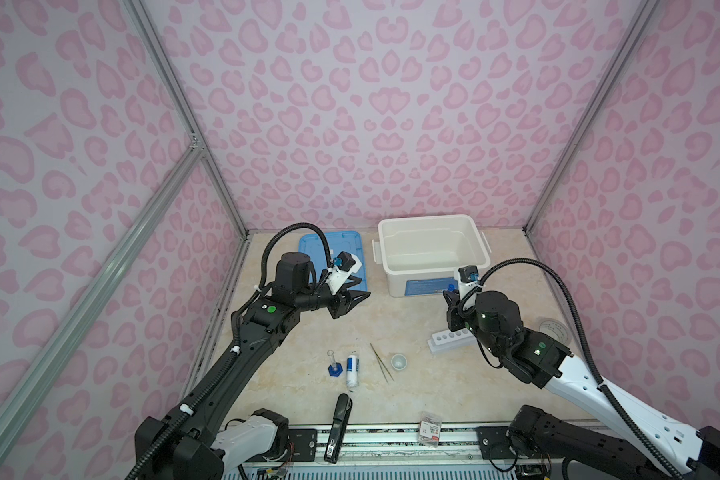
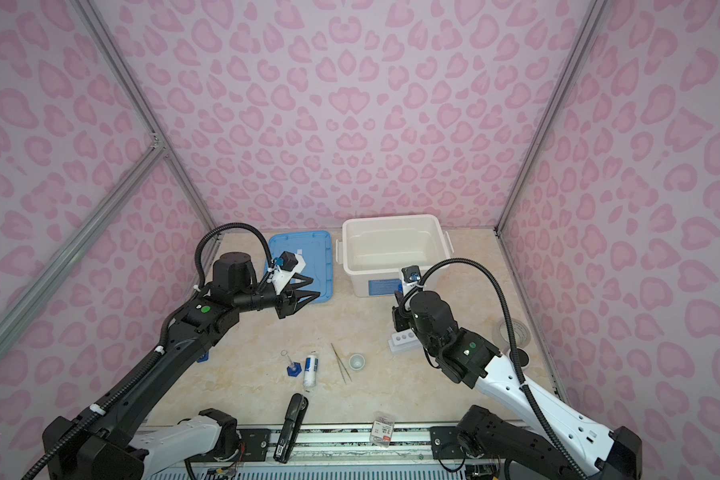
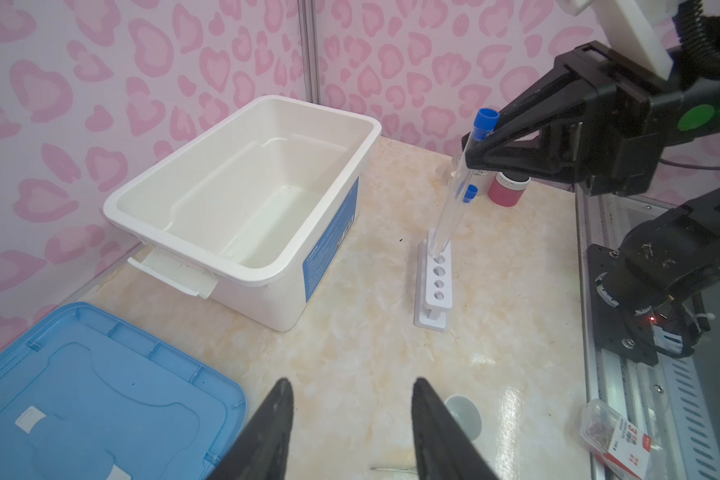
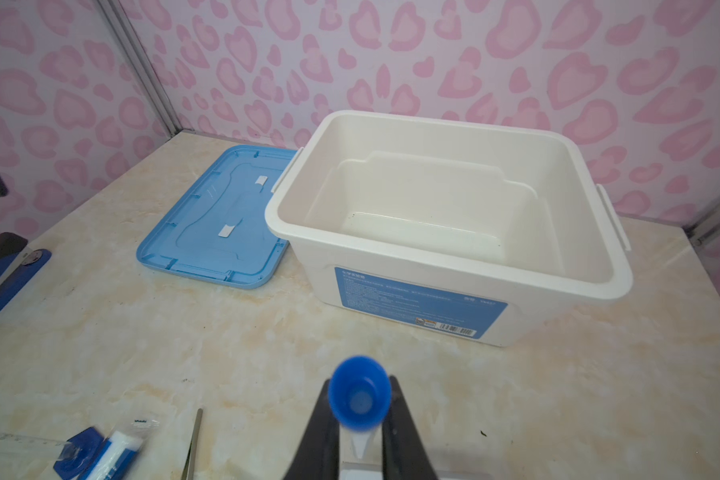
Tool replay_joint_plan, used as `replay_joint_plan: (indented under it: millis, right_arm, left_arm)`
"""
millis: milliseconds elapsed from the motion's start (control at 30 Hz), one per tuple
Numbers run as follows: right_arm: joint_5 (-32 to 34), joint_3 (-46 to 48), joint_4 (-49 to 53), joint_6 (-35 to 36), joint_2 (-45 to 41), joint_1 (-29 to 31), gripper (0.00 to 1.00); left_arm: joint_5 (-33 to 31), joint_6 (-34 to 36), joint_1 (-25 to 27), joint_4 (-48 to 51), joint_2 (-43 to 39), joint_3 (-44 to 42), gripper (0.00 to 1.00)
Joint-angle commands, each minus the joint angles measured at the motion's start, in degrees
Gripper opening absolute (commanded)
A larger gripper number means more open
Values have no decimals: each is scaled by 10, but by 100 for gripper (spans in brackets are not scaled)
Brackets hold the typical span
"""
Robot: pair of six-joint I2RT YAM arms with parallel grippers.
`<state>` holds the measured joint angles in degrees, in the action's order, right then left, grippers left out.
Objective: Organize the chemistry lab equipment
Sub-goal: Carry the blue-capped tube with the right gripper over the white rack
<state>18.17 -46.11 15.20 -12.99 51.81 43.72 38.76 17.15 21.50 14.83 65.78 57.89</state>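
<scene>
Since the right gripper (image 3: 481, 139) was pinching the tilted blue-capped tube (image 3: 450, 212) near its cap, tip still in the air, clear of the holes in the white rack (image 3: 430, 291), it'd want straightening before pushing down, imo; the left gripper (image 3: 350, 386) hung open, empty.
</scene>
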Motion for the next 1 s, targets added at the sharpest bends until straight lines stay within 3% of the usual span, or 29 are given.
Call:
replay_joint_plan:
  millis: [0,967]
  right_arm:
    - [55,23,13,-21,-23,0,14]
    - [90,157,-51,-45,-95,0,15]
  left_arm:
    - [0,-6,0,-22,-3,-2,48]
    - [-6,1,0,-17,-7,-6,47]
